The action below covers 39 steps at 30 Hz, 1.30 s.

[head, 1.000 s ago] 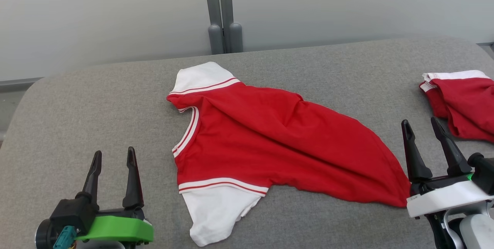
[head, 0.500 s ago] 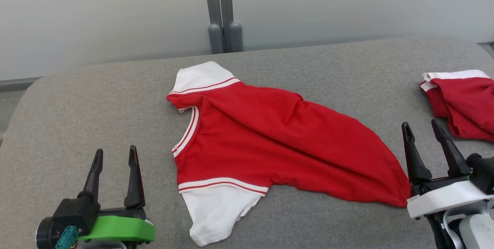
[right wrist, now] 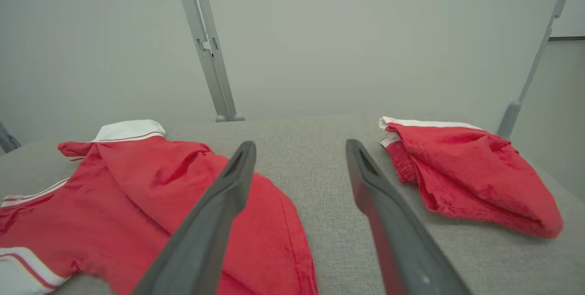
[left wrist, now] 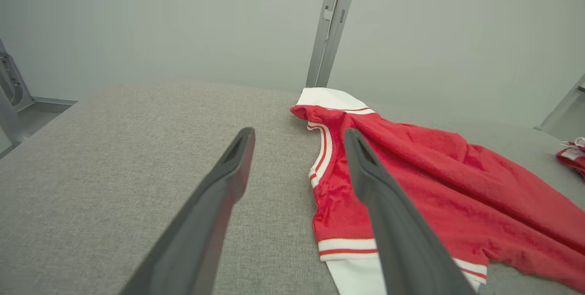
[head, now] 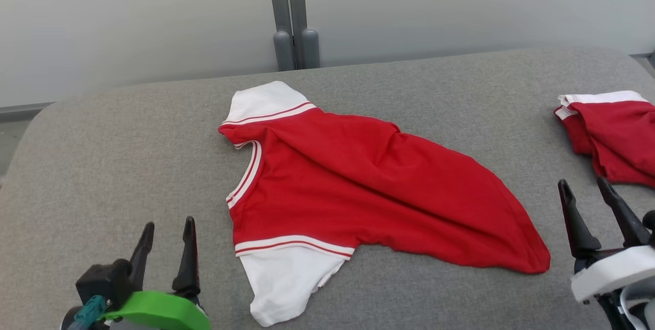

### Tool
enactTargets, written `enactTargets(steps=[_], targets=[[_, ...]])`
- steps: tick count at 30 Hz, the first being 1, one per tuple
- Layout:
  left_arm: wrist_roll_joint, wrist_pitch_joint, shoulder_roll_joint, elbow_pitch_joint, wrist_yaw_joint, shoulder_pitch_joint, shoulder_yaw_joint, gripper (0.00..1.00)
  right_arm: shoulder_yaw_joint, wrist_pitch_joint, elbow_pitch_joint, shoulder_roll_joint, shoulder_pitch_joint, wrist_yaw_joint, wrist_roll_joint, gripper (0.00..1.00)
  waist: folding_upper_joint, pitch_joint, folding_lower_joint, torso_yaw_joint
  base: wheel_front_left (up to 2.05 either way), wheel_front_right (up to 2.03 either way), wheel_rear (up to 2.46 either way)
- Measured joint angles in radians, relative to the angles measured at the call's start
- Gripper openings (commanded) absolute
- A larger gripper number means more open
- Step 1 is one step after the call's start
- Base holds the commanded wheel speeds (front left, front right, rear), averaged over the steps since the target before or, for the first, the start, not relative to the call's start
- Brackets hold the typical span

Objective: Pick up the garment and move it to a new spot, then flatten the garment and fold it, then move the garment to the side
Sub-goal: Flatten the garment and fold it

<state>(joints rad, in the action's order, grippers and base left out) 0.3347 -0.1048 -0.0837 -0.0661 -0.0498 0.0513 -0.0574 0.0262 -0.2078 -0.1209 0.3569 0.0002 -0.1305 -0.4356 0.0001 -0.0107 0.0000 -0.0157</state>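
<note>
A grey padded tabletop (head: 102, 140) is seen. The garment (head: 358, 192), a red shirt with white sleeves, is laid rumpled at the tabletop's middle, with its collar toward the left edge and its hem toward the right. A second red garment (head: 614, 135) is bunched at the right edge, apart from it. The left gripper (head: 169, 222) is held open and empty near the front left corner, and the right gripper (head: 583, 181) is held likewise near the front right, just beside the hem.
</note>
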Motion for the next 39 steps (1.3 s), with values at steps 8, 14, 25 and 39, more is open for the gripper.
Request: enactTargets(steps=[8,14,25,39], targets=[[0.094,0.333,-0.030,0.099,-0.013,0.101,-0.051,1.00,-0.014,0.268,-0.030,0.037,0.113,0.000,-0.164,1.00,0.0000,-0.019,0.0000,0.006,0.00,0.00,0.00],[0.120,0.465,-0.038,0.129,-0.012,0.116,-0.089,1.00,0.011,0.348,-0.073,0.010,0.109,0.000,-0.223,1.00,0.0000,-0.041,0.0000,0.006,0.00,0.00,0.00],[0.183,0.570,-0.033,0.032,-0.044,0.087,-0.165,1.00,0.053,0.323,-0.218,-0.021,-0.004,0.000,-0.243,1.00,-0.0001,-0.079,0.0000,0.007,0.00,0.00,0.00],[0.247,0.545,-0.023,-0.108,-0.068,0.007,-0.209,0.81,0.157,0.303,-0.309,-0.010,-0.077,0.000,-0.321,0.99,0.0000,-0.108,0.0000,0.004,0.00,0.00,0.00]])
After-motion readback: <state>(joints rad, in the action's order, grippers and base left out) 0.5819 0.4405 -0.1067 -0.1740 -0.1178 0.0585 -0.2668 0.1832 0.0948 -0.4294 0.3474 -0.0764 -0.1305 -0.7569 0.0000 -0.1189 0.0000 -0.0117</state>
